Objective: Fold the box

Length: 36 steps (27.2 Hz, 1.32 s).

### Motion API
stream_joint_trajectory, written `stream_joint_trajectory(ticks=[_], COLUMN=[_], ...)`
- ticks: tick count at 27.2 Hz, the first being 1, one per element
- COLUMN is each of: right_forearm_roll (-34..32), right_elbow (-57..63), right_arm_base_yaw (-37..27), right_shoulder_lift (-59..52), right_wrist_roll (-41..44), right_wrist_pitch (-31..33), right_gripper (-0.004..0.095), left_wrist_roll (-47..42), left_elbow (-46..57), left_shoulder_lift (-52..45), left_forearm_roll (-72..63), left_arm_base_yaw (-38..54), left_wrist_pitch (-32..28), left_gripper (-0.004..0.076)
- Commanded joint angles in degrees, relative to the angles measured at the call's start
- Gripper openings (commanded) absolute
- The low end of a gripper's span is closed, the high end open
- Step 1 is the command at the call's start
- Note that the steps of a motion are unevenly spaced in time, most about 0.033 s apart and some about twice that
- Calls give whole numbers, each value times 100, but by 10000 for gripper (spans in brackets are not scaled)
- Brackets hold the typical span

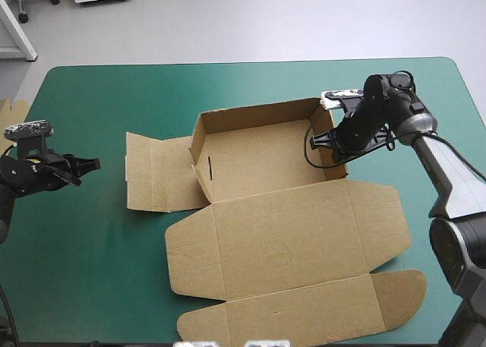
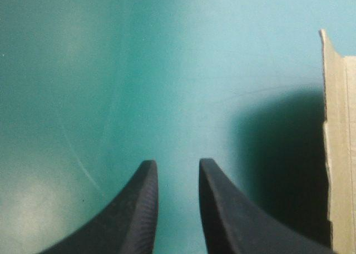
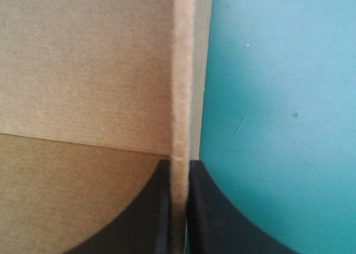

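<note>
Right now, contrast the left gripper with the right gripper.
The left gripper is open and empty; the right gripper is shut on the box. The left gripper is over bare teal-green cover, the right gripper at a raised wall. Both have black fingers.

On table (image 1: 99, 248): box (image 1: 281, 233); right gripper (image 3: 179, 166) on right wall, left gripper (image 2: 178, 166) leftward.

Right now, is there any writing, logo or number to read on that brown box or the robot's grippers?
None: the box is plain brown board, and neither the left gripper, open, nor the right gripper, shut on the box's wall, shows any lettering.
</note>
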Motion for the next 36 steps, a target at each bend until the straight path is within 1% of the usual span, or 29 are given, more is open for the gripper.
stream_joint_trajectory(ticks=[1,2,3,4,6,7,9,13,20,24,26,32,36], right_forearm_roll=[66,15,-40,-65,-76,-76,-76,-86,-105,-24,-111,-38,-38], right_elbow=[-190,-190,-190,-201,-201,-201,-201,-201,-190,-190,-190,-190,-247], right_arm_base_yaw=[-34,-34,-34,-34,-34,-34,-34,-34,-24,-15,-15,-15,-15], right_shoulder_lift=[-291,-291,-291,-291,-317,-317,-342,-540,-1316,-1637,-1648,-1316,-900], right_wrist_roll=[-82,-118,-137,-193,-192,-195,-195,-240,-234,-246,-298,-560,-610], right_wrist_pitch=[82,82,82,82,73,73,73,-109,-839,-909,-909,-1358,-1361], right_gripper=[25,77,158,274,463,529,576,577,577,577,577,578,578], left_wrist_roll=[-3,-3,-3,-3,-3,10,24,36,36,36,36,36,36], left_elbow=[-150,-150,-150,-150,-150,-150,-150,-150,-150,-150,-150,-150,-150], left_shoulder_lift=[-163,-163,-163,-163,-163,-163,-163,-163,-163,-163,-163,-163,-163], left_forearm_roll=[-192,-192,-192,-192,-240,-264,-295,-295,-295,-295,-295,-304,-304], left_arm_base_yaw=[-33,-33,-33,-33,-33,-33,-33,-33,-33,-33,-33,-33,-33], left_wrist_pitch=[-199,-187,-165,-128,-78,-69,-54,-43,-43,-57,-57,-82,-82], left_gripper=[188,188,188,188,188,188,188,188,188,188,188,188,188])
